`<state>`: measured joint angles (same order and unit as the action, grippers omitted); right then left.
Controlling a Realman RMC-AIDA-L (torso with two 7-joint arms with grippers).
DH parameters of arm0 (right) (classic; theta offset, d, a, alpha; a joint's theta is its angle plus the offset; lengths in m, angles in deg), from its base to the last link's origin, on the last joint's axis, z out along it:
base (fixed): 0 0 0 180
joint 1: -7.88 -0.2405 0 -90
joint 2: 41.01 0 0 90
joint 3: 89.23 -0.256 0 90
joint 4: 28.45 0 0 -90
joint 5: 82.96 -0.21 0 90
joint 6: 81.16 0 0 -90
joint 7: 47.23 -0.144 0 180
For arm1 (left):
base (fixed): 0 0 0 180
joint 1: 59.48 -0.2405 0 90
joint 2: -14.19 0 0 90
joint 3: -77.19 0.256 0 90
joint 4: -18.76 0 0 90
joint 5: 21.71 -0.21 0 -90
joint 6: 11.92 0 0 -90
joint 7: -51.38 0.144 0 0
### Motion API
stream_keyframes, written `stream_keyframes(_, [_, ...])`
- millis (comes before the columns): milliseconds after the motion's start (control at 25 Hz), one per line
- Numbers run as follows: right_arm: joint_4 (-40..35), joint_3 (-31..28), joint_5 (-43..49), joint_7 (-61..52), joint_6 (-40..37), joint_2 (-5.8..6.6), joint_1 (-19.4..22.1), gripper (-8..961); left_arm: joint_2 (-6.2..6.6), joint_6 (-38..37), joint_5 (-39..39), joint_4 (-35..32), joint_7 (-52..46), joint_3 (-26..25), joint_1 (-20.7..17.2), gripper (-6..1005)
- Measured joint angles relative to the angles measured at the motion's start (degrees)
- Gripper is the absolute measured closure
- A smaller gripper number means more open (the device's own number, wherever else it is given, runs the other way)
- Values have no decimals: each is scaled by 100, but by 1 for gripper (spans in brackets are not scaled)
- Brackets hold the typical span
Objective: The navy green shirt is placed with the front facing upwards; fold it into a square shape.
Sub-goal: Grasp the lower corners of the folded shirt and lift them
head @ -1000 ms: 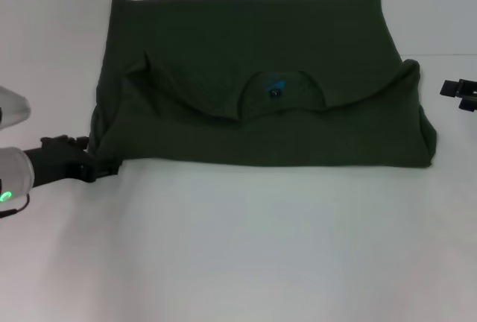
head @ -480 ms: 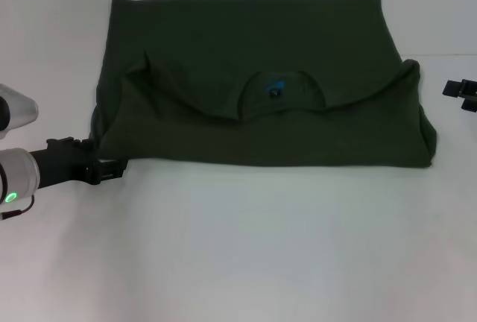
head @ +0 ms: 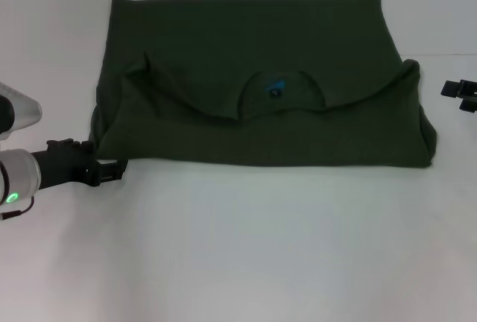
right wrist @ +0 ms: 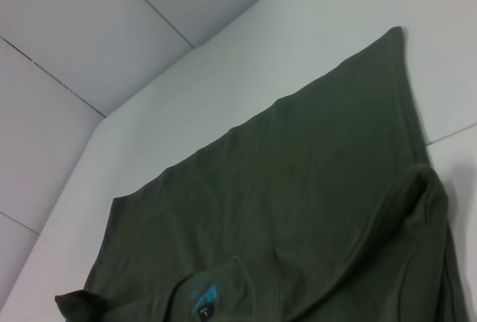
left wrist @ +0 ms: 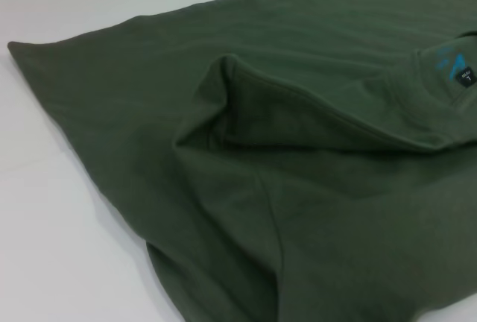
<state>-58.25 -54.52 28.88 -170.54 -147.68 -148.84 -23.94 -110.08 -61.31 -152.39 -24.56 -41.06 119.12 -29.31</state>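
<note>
The navy green shirt [head: 246, 39] lies on the white table [head: 238, 247], doubled over into a wide rectangle. Its collar flap and small dark neck label [head: 274, 91] show at the middle. The left wrist view fills with the shirt's [left wrist: 298, 188] rumpled folds and the label [left wrist: 462, 72]. In the right wrist view the shirt [right wrist: 298, 210] spreads toward the far table edge. My left gripper [head: 115, 168] lies low on the table just off the shirt's near left corner, fingers open and empty. My right gripper [head: 460, 95] sits at the right edge, apart from the cloth.
Bare white table surface [head: 246, 262] stretches in front of the shirt. The table's far edge [right wrist: 246, 9] meets a pale wall behind the shirt.
The left gripper stayed open by the shirt's near left corner and barely moved. The corner still lies flat. The right arm has not moved.
</note>
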Motion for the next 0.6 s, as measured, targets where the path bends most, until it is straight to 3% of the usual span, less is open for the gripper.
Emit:
stream_keyframes(440, [0, -1, -4, 0, -1, -13, 9, 246, -5, 23, -1, 8, -63, 125, 20, 226])
stream_keyframes(600, [-13, -8, -5, 0, -6, -19, 9, 246, -2, 74, -105, -35, -268, 138, 42, 310])
